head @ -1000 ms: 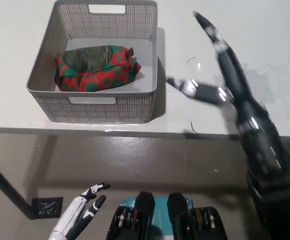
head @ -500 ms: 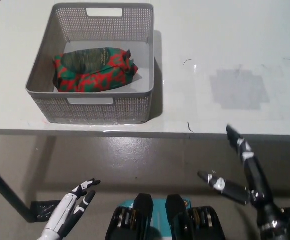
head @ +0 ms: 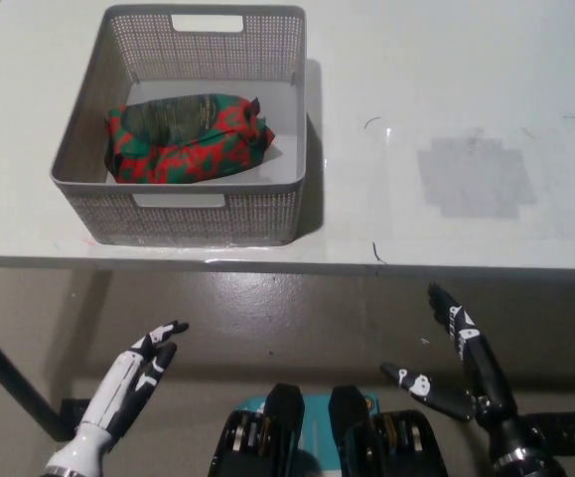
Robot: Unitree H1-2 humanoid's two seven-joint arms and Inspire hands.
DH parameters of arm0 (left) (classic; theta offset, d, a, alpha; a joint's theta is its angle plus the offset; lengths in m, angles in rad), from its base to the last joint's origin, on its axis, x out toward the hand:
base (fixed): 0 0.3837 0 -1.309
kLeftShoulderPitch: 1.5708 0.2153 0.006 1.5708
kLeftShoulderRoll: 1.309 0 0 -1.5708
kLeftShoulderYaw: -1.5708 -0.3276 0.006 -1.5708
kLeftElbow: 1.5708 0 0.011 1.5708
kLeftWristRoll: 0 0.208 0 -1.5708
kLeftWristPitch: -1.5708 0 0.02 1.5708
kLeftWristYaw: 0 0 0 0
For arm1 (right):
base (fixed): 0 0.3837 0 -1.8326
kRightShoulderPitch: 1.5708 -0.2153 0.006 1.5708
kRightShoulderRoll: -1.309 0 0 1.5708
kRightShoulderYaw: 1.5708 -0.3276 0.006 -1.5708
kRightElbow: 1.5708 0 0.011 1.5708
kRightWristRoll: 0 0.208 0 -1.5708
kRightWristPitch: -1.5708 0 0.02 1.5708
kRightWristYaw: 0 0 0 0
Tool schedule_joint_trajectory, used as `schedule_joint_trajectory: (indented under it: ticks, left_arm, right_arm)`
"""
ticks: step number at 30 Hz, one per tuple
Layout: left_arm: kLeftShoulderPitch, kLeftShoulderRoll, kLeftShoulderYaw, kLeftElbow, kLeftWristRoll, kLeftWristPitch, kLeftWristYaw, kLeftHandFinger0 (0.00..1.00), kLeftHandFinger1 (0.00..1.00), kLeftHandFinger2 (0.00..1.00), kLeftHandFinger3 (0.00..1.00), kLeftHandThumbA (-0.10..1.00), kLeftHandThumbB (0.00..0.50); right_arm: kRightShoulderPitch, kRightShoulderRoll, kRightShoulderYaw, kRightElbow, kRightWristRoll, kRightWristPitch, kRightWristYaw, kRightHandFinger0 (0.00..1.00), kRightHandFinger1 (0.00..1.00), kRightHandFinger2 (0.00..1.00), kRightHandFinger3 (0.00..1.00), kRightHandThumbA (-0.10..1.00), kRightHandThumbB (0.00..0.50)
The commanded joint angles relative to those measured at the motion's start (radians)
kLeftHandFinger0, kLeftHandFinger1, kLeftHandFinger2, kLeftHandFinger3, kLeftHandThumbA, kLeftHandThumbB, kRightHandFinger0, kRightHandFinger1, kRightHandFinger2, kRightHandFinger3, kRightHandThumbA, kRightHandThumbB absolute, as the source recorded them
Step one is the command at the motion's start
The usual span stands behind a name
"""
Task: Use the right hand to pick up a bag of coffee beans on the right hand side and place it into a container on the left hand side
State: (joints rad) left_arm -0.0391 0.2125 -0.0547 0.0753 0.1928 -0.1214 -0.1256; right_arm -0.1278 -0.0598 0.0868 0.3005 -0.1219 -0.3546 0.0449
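Head view | coffee bag (head: 189, 136) in basket (head: 277, 119) | label unreadable

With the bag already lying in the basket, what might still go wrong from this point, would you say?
Two modest risks. The right hand hangs open in front of the table edge, just above its height; lowered carelessly, it might strike the edge. The gray basket stands near that front edge, so a bump could nudge it, and the coffee bag, toward the floor. The left hand rests low.

The basket (head: 96, 139) wall hides the coffee bag's (head: 188, 136) lower edge (label print too small).
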Motion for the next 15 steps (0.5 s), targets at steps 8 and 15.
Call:
schedule_joint_trajectory:
  ticks: [8, 15]
  left_arm:
    - [-0.027, -0.001, 0.013, -0.007, -0.030, -0.043, 0.019, 1.00, 1.00, 1.00, 1.00, 1.00, 0.398]
    - [-0.033, 0.000, 0.014, -0.004, -0.033, -0.042, 0.021, 1.00, 1.00, 1.00, 1.00, 1.00, 0.388]
  right_arm:
    - [0.044, 0.058, 0.017, -0.083, 0.032, -0.064, -0.013, 1.00, 1.00, 1.00, 1.00, 1.00, 0.141]
    - [0.132, 0.105, 0.034, -0.126, -0.008, -0.079, -0.034, 1.00, 1.00, 1.00, 1.00, 1.00, 0.110]
